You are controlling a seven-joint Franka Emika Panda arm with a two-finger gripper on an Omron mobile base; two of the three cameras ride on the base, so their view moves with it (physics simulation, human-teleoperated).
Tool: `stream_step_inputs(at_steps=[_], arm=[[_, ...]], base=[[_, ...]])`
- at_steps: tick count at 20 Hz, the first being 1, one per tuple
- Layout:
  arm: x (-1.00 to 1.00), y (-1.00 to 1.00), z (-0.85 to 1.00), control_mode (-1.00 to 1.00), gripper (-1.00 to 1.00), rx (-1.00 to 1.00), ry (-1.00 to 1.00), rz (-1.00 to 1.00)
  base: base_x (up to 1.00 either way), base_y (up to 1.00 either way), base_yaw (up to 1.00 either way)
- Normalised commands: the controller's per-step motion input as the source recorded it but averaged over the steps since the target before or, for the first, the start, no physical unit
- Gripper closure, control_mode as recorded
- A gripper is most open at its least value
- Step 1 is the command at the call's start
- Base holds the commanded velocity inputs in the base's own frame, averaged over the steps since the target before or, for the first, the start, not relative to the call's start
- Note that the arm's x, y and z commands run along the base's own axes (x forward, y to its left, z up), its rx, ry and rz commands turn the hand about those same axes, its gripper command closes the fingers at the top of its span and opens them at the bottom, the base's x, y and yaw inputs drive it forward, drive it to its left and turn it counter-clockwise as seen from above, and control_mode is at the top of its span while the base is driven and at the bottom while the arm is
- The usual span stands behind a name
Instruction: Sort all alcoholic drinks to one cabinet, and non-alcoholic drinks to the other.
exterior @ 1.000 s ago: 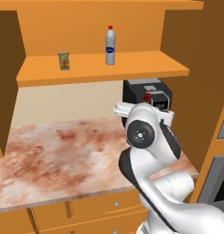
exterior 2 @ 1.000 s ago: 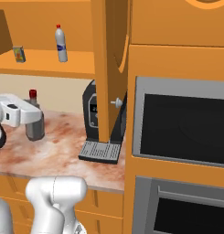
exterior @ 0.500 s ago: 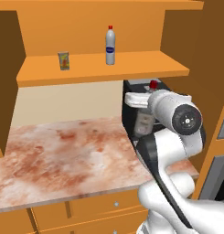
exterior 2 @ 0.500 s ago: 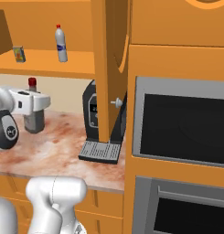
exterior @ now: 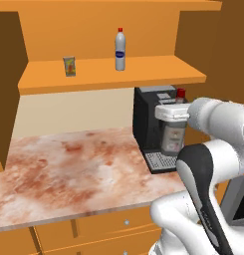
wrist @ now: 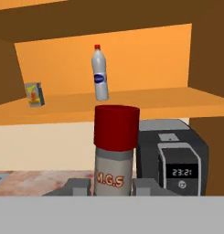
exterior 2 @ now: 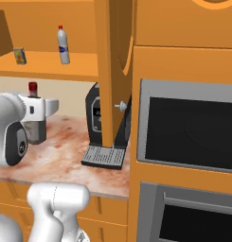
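Observation:
My gripper (exterior: 172,130) is shut on a squat grey glass bottle (exterior: 174,141) with a red cap, an alcoholic drink, and holds it upright above the counter, just in front of the coffee machine. In the hand view the bottle (wrist: 114,157) stands between my fingertips (wrist: 74,186) and reads "M.G.S". From the right base view the gripper (exterior 2: 37,119) and bottle (exterior 2: 36,132) hang left of the machine. Two non-alcoholic drinks stand on the open shelf: a yellow-green juice carton (exterior: 69,65) and a white plastic bottle (exterior: 120,50) with a blue label.
A black coffee machine (exterior: 147,122) stands at the counter's right end, its drip tray (exterior 2: 103,156) jutting forward. A tall orange cabinet panel (exterior 2: 109,71) and a built-in oven (exterior 2: 188,134) rise to the right. The marbled counter (exterior: 68,169) stretches left under the shelf (exterior: 108,75).
My arm has swung to the right across the counter with the grey bottle still in the gripper, ending in front of the coffee machine. The shelf items have not moved.

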Motion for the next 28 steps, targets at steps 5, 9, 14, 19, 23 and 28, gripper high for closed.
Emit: stream_step_inputs(at_steps=[5, 9, 14, 19, 23, 28], arm=[[-0.20, -0.08, 0.03, -1.00, 1.00, 0.00, 0.00, 0.01], [-0.09, 0.00, 0.01, 1.00, 1.00, 0.00, 0.00, 0.00], [0.00, 0.00, 0.00, 1.00, 1.00, 0.00, 0.00, 0.00], [0.00, 0.00, 0.00, 1.00, 1.00, 0.00, 0.00, 0.00], [0.00, 0.00, 0.00, 1.00, 1.00, 0.00, 0.00, 0.00], [0.00, 0.00, 0.00, 1.00, 1.00, 0.00, 0.00, 0.00]], base=[[0.00, 0.00, 0.00], [-0.57, 0.00, 0.00], [-1.00, 0.00, 0.00], [-1.00, 0.22, 0.00], [-0.83, 0.95, 0.00], [-0.45, 1.00, 0.00]])
